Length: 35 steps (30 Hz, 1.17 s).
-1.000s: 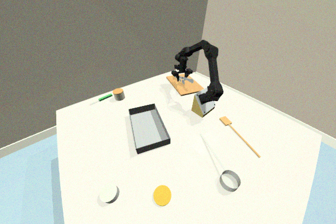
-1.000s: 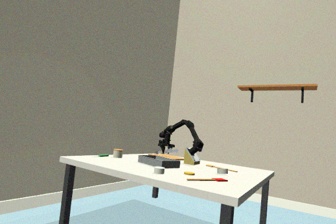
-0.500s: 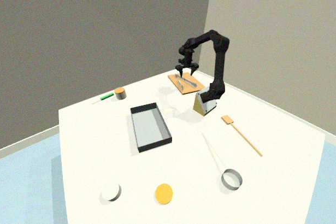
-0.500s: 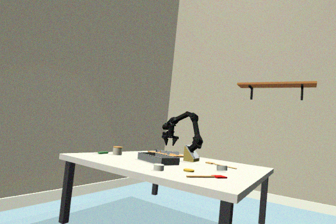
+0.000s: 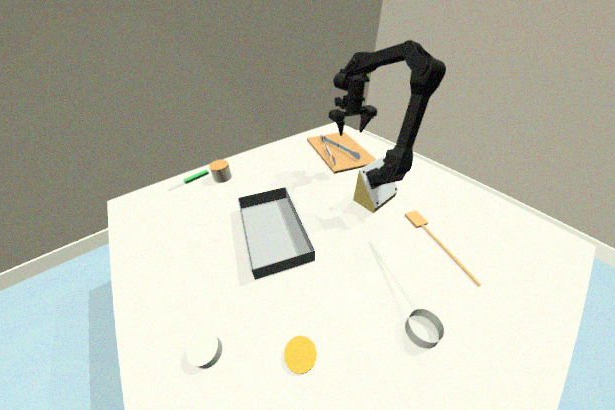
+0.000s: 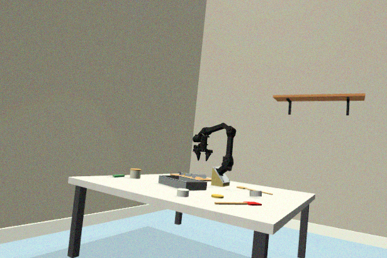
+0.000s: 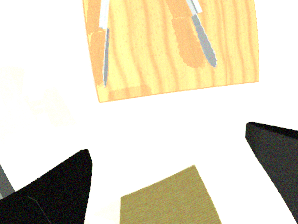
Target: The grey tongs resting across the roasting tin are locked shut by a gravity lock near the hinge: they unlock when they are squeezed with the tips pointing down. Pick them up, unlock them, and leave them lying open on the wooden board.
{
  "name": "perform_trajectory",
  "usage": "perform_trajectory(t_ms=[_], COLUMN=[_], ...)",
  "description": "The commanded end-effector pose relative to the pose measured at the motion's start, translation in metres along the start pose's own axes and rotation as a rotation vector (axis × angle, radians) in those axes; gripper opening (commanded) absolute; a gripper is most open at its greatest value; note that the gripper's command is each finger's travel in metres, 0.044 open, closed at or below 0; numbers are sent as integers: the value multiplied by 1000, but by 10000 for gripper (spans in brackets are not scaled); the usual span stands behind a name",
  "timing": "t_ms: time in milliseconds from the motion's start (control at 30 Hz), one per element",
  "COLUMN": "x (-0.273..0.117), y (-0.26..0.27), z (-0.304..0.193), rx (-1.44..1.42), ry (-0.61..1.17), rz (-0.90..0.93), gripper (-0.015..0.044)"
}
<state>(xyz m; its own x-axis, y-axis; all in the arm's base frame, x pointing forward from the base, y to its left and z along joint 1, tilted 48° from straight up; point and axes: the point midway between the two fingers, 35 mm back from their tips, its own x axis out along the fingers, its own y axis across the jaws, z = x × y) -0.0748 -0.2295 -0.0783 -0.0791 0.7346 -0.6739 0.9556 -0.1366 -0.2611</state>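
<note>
The grey tongs [image 5: 348, 150] [image 6: 194, 175] [image 7: 205, 42] lie on the wooden board [image 5: 349, 163] [image 6: 207, 179] [image 7: 150, 60] at the back of the table. Their two arms stand apart in a V, with the hinge end toward the board's far left corner in the top view. The wrist view shows only the two arm ends; the hinge is out of that view. My gripper [image 5: 351, 133] [image 6: 202, 160] [image 7: 172, 144] is open and empty, pointing down, above the board and clear of the tongs. The roasting tin [image 5: 284, 265] [image 6: 196, 185] has nothing across it.
The arm's wedge base [image 5: 365, 194] [image 7: 170, 200] stands beside the board. A jar with an orange top [image 5: 221, 171] [image 6: 135, 173] and a green-handled tool [image 5: 196, 176] [image 6: 118, 175] are at the back left. A wooden spatula [image 5: 449, 253] and a yellow disc [image 5: 300, 354] [image 6: 217, 196] lie farther forward.
</note>
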Motion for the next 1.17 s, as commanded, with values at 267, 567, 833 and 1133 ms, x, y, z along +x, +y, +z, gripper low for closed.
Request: perform_trajectory(t_ms=[267,567,833,1133], x=[-38,-38,-38,-38], y=[1,1,1,1], z=[0,0,0,0], rx=[2,2,2,2], ry=[-35,-35,-35,-35], rz=[2,2,2,2], gripper=[440,440,440,440])
